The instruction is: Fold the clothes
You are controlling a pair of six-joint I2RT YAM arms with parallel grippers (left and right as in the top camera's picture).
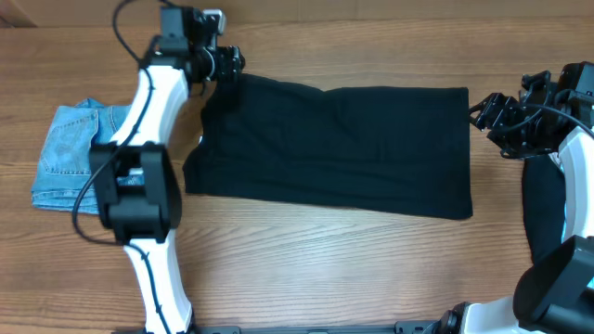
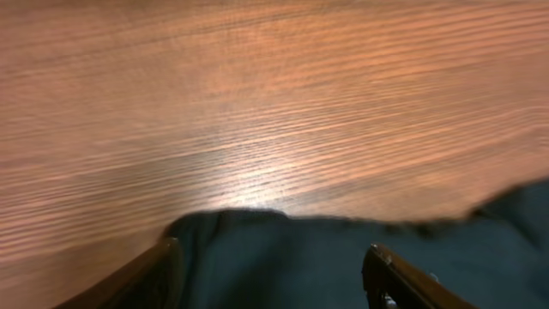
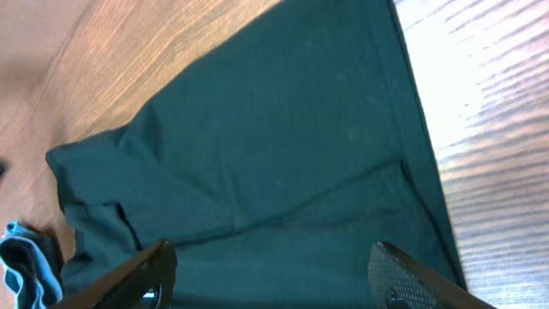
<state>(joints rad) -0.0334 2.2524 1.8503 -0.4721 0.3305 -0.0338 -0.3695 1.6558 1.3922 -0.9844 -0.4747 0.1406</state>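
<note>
A large plain black garment (image 1: 343, 148) lies spread flat across the middle of the table. My left gripper (image 1: 230, 63) is at its far left corner. In the left wrist view its fingers (image 2: 270, 257) are open, with the black fabric edge (image 2: 283, 266) between them. My right gripper (image 1: 481, 111) is just off the garment's far right edge. In the right wrist view its fingers (image 3: 274, 262) are open above the black fabric (image 3: 274, 146). Another black piece (image 1: 543, 209) lies at the right under my right arm. A pale-blue garment (image 1: 70, 153) lies folded at the left.
The wooden table (image 1: 325, 269) shows bare in front of the garment and beyond it (image 2: 257, 103). The left arm's body (image 1: 139, 186) stands between the pale-blue garment and the black one. A blue piece at the right also shows in the right wrist view (image 3: 21, 257).
</note>
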